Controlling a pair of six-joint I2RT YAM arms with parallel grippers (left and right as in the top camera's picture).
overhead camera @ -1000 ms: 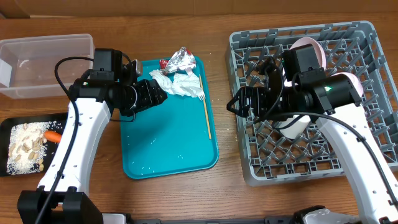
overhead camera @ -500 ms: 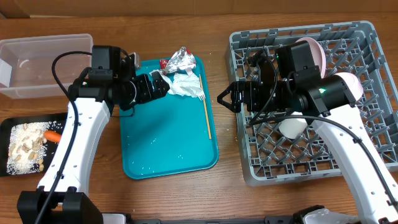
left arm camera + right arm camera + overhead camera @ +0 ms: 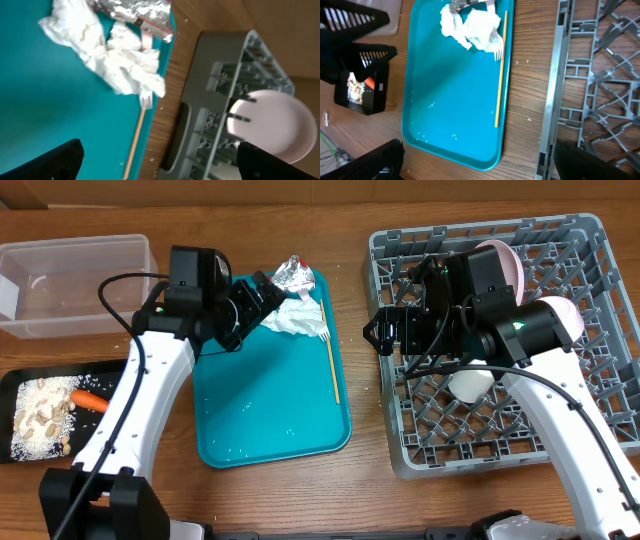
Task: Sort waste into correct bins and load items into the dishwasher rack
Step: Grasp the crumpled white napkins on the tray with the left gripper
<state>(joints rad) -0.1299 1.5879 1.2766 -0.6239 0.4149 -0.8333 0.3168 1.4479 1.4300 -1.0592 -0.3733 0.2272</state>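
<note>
I see the serving tray (image 3: 260, 400) mid-surface, with napkins (image 3: 295, 318) and wrapper (image 3: 290, 275) at its far right corner and a thin wooden stick (image 3: 332, 365) along its right edge. The rack (image 3: 590, 240) sits to its right, the tub (image 3: 75, 248) at the far left, and the shallow tray (image 3: 20, 378), holding the carrot (image 3: 90, 399), in front of the tub.

1 ea: carrot (image 3: 90, 398), fork (image 3: 333, 370), foil wrapper (image 3: 291, 274), napkin clump (image 3: 298, 316), clr tub (image 3: 75, 246), blk tray (image 3: 28, 376), teal tray (image 3: 270, 410), rack (image 3: 520, 432); 2 pink dishes, 1 white cup (image 3: 508, 252).

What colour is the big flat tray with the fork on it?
Teal, a bright blue-green. The tray shows best from the right wrist camera.
</note>
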